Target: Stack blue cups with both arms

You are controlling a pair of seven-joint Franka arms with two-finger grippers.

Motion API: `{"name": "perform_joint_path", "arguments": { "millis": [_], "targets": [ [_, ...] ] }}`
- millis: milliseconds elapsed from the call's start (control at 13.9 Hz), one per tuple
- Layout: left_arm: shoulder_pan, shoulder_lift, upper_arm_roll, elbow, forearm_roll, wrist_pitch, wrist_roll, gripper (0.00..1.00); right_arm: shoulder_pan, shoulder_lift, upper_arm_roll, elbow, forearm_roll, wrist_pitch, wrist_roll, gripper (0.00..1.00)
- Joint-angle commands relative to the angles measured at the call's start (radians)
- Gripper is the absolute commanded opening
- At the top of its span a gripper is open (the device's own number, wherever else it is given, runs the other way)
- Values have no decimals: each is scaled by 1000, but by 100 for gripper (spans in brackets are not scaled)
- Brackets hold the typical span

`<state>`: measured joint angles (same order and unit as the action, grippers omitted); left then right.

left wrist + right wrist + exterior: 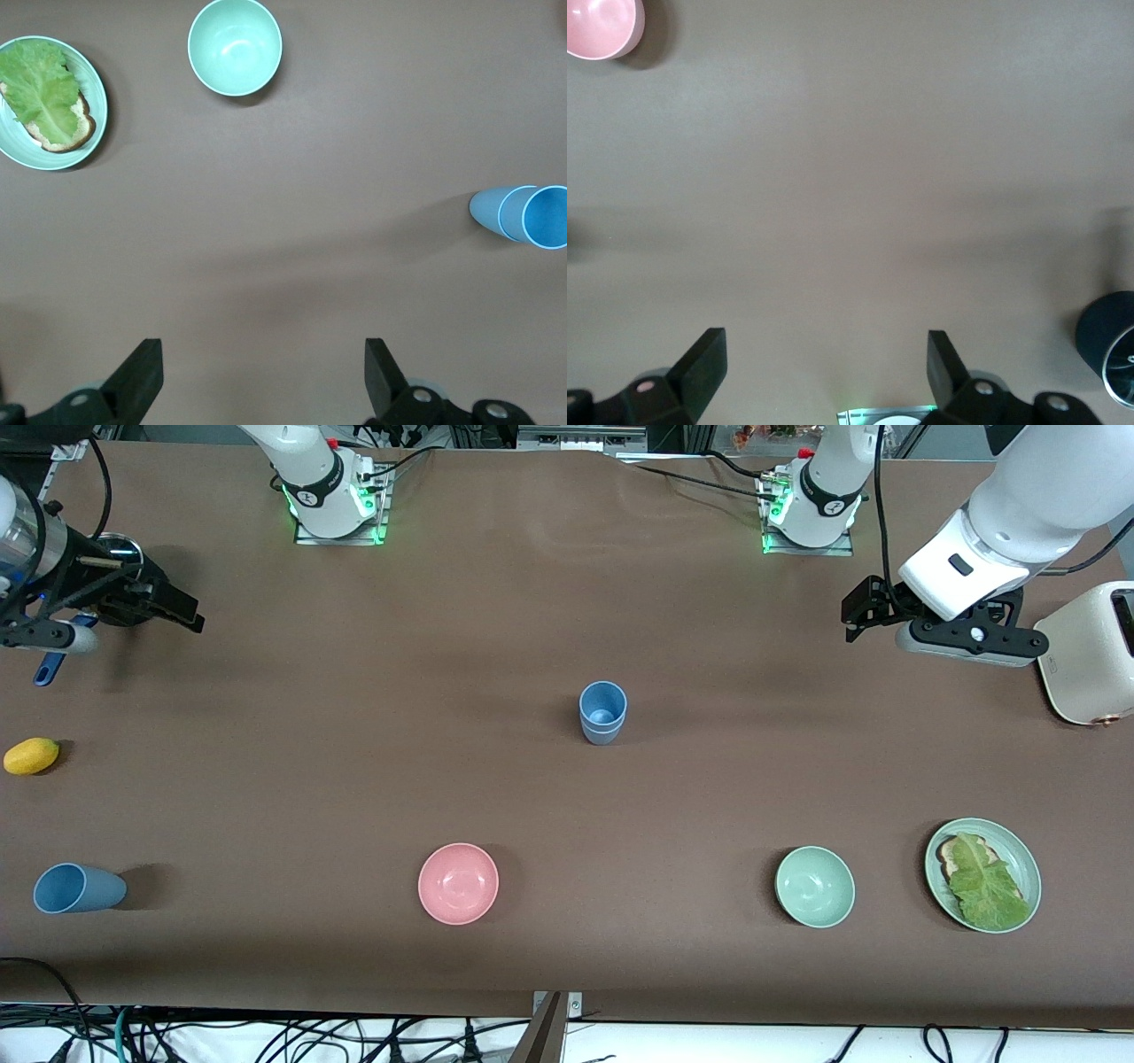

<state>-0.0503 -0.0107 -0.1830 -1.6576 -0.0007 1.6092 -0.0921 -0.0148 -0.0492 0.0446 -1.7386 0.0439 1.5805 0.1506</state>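
Two blue cups point(602, 713) stand nested mid-worktop point(354, 717).
Left pincer point(261, 376) and right pincer point(826, 370) hover spread wide and empty over opposite worktop ends.

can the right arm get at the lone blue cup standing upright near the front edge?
Probably yes. The right gripper hangs open over the right arm's end of the table, and the upright blue cup stands at that same end, nearer the front camera. Only a yellow fruit lies between, off the cup itself.

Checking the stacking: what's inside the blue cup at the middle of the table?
A second blue cup sits nested in the lower cup, both upright. The lower cup's inside is covered.
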Motion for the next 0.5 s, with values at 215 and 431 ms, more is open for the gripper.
{"name": "perform_joint_path", "arguments": {
  "millis": [215,431],
  "targets": [
    [15,5,1,59,-10,-17,20,100,-22,15,20,33,-16,-7,14,100],
    [20,3,7,62,-13,-23,18,100,-22,15,20,33,-15,-8,12,100]
  ]
}}
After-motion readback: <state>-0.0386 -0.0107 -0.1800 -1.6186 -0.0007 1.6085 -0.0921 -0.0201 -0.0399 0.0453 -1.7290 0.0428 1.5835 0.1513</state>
